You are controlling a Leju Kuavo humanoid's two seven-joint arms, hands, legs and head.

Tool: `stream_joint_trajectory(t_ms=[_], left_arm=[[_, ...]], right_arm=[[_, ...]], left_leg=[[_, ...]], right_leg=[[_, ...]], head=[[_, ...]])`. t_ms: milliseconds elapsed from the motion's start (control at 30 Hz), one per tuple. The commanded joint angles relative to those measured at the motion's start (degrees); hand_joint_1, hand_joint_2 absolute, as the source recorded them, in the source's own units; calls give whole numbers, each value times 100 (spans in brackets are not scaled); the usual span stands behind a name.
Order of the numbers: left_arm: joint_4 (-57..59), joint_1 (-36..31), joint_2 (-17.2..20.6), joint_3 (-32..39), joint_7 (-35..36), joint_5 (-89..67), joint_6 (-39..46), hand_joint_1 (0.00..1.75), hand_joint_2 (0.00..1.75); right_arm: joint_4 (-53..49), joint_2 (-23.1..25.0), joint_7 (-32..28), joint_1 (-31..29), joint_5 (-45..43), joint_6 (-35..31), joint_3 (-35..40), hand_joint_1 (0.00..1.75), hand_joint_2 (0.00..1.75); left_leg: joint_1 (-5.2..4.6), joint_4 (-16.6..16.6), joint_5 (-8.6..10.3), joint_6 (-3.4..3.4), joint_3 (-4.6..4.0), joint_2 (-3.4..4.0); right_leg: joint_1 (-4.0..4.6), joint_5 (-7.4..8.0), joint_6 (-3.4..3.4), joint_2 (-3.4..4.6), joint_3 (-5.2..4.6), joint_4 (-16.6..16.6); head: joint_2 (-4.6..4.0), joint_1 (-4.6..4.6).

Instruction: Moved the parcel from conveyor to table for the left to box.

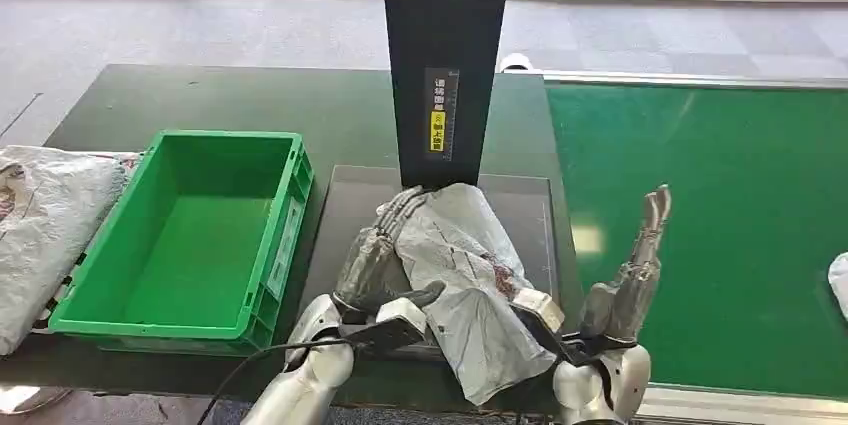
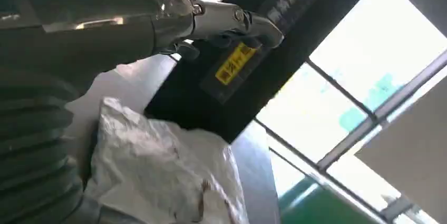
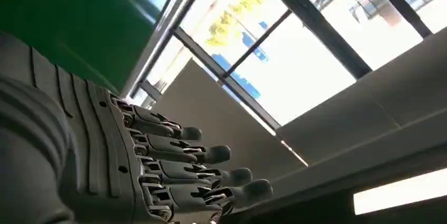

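— Head view first: where do we have the parcel (image 1: 462, 275)?

— Crumpled grey bag, lying on the dark plate (image 1: 345, 215) at the foot of the black post (image 1: 441, 55), on our table (image 1: 200, 95). Its near end hangs toward us, past the plate's front edge.

— And our left hand (image 1: 378, 260)?

— Lying along the parcel's left side, fingers (image 1: 398, 207) stretched forward against the plastic, thumb reaching across the bag's lower part. It touches the bag — whether it truly grips, we cannot tell. Our left wrist view shows the bag's wrinkled white-grey skin (image 2: 158, 166) right beside the ribbed cover, with a finger (image 2: 232, 21) out in front of the post's yellow label (image 2: 232, 65).

— Right hand (image 1: 630, 280)?

— Just right of the parcel, apart from it, raised on edge with fingers straight and pointing away from us. It holds nothing. Our right wrist view has those fingers (image 3: 184, 161) side by side against the grey panel by the windows.

— What lies around?

— Green crate (image 1: 190, 235) just left of the plate, nothing inside it. Beyond that, at the table's left edge, another pale bag (image 1: 45, 225). To the right, the green conveyor (image 1: 720, 225), with a bit of something white (image 1: 838, 283) at its far right edge.
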Motion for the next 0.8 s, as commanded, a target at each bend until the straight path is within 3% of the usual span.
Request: stream_joint_trajectory(t_ms=[33,200,233,500,567,600,633,800], left_arm=[[1731,-762,-85,-579,324,-453,129,0,175],[2328,-1017,-131,-1205,646,-250,265,0,175],[2394,-1060,-131,-1303,684,-153,298,0,175],[2562,-1157,-131,-1591,813,-68,296,0,175],[2825,-1284,-131,-1865,1196,-337,186,0,175],[2958,-1334,-131,-2054,1441,-469,63,82,175],[2999,-1346,-131,-2108,1498,-487,28,175,175],[3092,-1352,-131,-2207,1578,-517,-12,175,175]], right_arm=[[-1586,92,28,465,-272,22,385,0,0],[-2226,92,28,619,-440,22,625,0,0],[-2284,92,28,618,-453,22,637,0,175],[-2356,92,28,604,-492,22,626,0,175],[-2328,92,28,572,-501,22,601,0,175],[-2317,92,28,557,-519,22,569,0,175],[-2319,92,28,556,-525,22,556,0,175],[-2320,92,28,579,-542,22,507,0,175]], left_leg=[[1,-8,-1,1,9,1],[0,-8,0,2,8,-18],[2,-4,-2,1,5,-7],[0,-6,-1,2,8,-1],[0,-8,0,1,9,-4],[2,-4,0,1,6,-4],[1,-12,2,1,14,-7],[1,-9,0,1,12,2]], right_leg=[[2,2,-5,3,8,-7],[1,-3,-5,-12,12,-6],[4,0,-4,1,6,-5],[1,1,-3,8,5,-5],[1,1,-3,6,7,-6],[2,2,-2,5,5,-5],[2,2,-5,2,13,-10],[2,3,-3,11,10,-8]], head=[[0,0],[0,0],[0,-2],[0,0],[0,0],[0,0],[0,0],[0,-2]])
